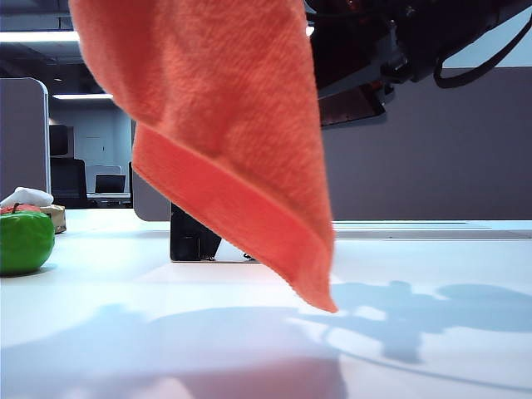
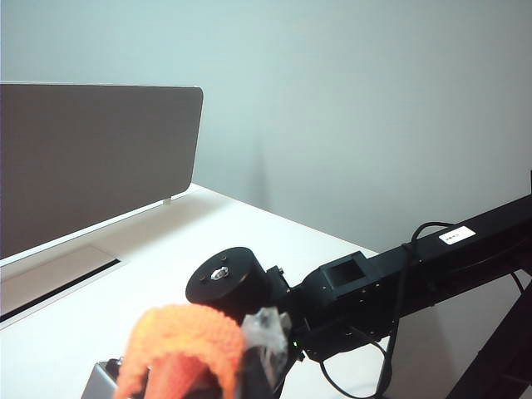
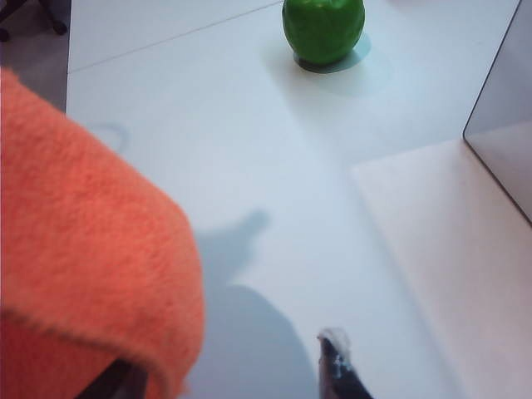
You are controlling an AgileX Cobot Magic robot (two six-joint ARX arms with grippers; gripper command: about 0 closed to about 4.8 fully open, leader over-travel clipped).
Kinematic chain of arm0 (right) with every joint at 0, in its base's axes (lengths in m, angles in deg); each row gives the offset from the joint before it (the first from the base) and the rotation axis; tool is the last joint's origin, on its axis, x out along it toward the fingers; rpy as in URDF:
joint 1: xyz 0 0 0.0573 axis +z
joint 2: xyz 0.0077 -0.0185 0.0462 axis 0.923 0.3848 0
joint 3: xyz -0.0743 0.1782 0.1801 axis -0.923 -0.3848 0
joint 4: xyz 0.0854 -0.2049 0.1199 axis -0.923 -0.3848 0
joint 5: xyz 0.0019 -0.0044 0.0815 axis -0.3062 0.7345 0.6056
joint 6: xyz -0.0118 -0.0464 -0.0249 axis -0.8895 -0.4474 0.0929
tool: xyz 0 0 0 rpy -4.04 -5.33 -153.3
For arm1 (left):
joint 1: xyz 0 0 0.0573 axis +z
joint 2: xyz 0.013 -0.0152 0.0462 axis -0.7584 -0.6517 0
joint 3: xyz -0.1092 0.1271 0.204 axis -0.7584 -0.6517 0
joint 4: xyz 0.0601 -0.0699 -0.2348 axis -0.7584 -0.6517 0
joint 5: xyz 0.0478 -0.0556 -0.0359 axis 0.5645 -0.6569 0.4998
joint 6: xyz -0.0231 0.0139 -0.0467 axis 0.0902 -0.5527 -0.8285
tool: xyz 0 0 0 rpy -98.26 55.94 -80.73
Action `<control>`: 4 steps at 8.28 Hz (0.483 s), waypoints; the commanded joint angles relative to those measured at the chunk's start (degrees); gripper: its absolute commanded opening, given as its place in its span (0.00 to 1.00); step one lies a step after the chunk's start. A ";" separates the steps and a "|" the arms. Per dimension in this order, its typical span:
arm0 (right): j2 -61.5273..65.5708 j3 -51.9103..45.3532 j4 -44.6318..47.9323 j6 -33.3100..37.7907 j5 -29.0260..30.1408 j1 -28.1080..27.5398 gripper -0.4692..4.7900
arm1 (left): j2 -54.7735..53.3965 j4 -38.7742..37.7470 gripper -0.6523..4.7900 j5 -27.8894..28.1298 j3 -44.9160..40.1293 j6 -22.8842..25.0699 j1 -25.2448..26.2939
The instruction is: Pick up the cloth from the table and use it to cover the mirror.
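The orange cloth [image 1: 224, 141] hangs from above in the exterior view, its lowest corner just over the white table [image 1: 432, 274]. It hides most of the mirror [image 1: 193, 239]; only the black base and a grey strip show. My left gripper [image 2: 199, 378] is shut on a bunched fold of the cloth [image 2: 187, 332]. My right gripper [image 3: 233, 374] stands open: the cloth [image 3: 83, 224] drapes over one finger, the other fingertip [image 3: 337, 353] is bare, and the gap between is empty. The mirror's panel [image 3: 503, 125] stands beside the right gripper.
A green apple [image 1: 23, 241] sits at the table's left with a small white rag [image 1: 27, 197] behind it; it also shows as the apple [image 3: 322, 29]. A grey partition [image 2: 91, 158] lines the table's far edge. The right arm [image 1: 374, 58] hangs dark at the upper right.
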 commanded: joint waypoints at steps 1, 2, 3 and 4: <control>-0.17 0.26 0.63 -0.15 1.62 0.02 0.53 | 0.09 0.87 0.11 -0.11 0.39 0.39 -0.04; -0.02 0.26 0.74 -0.15 1.64 0.02 0.52 | 0.09 0.87 0.11 -0.83 0.39 -0.02 -0.04; 0.15 0.26 0.96 -0.15 1.64 0.02 0.52 | 0.09 0.90 0.11 -0.98 0.39 -0.02 -0.04; 0.28 0.26 1.03 -0.15 1.66 0.02 0.52 | 0.09 0.87 0.11 -0.98 0.39 -0.02 -0.04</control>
